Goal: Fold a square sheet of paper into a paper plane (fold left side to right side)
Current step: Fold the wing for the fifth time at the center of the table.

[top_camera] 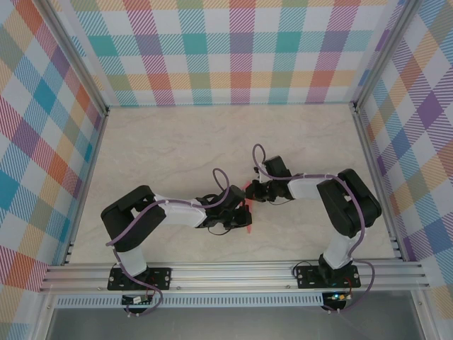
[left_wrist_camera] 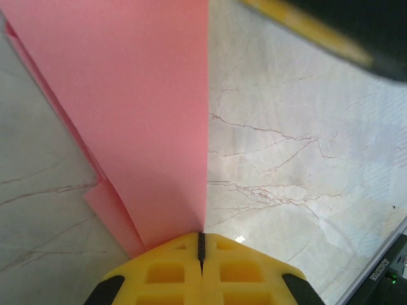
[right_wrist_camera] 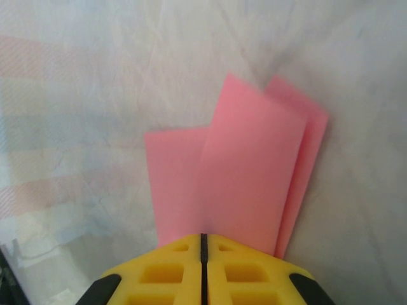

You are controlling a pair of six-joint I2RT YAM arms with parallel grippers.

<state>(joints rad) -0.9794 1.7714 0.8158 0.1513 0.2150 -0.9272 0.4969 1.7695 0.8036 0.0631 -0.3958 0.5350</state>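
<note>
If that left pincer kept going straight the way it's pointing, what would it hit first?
The pink paper. The left pincer is shut on its near end, and the folded sheet runs straight ahead of the tips, so pushing on would probably just buckle it.

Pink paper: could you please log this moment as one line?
left gripper: shut on pink paper | right gripper: shut, sliding over pink paper | pink paper: folded in layers
</note>
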